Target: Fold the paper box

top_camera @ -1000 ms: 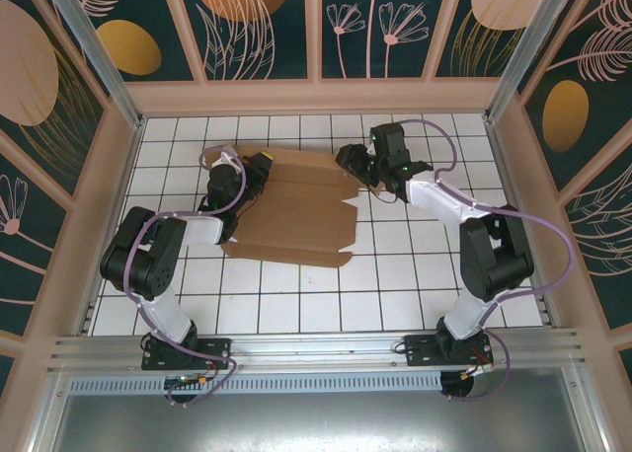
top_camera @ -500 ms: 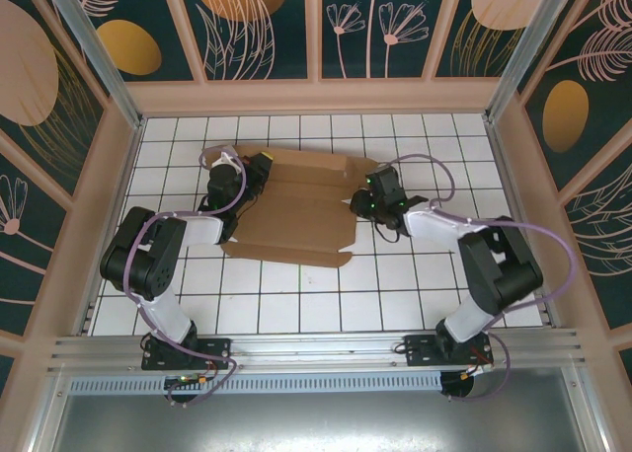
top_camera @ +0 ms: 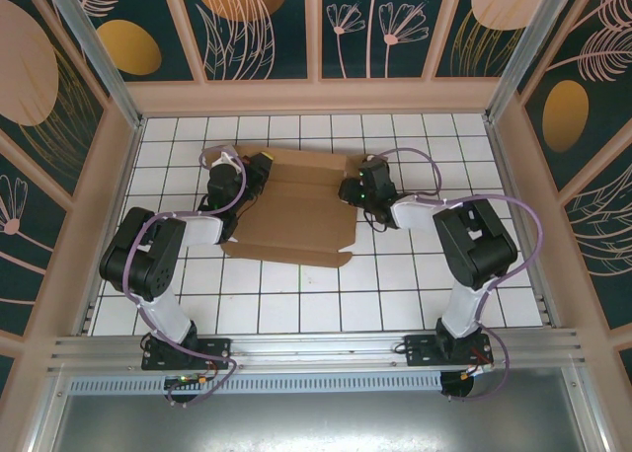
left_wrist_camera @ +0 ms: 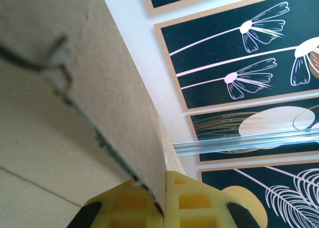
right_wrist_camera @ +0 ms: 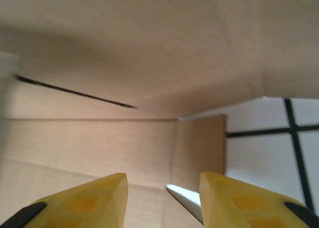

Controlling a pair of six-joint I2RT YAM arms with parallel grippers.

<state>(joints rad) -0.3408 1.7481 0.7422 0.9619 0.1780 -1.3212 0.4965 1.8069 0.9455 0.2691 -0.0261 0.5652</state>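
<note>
Now — left claw [left_wrist_camera: 163, 188] clenched on paper box [top_camera: 296, 215] edge; right claw [right_wrist_camera: 163, 198] released, empty. Risk: its push skews the sheet, tears pinched flap.

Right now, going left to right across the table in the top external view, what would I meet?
left arm → left claw, shut on the box's left edge → paper box → right claw, open at the box's right edge → right arm
</note>
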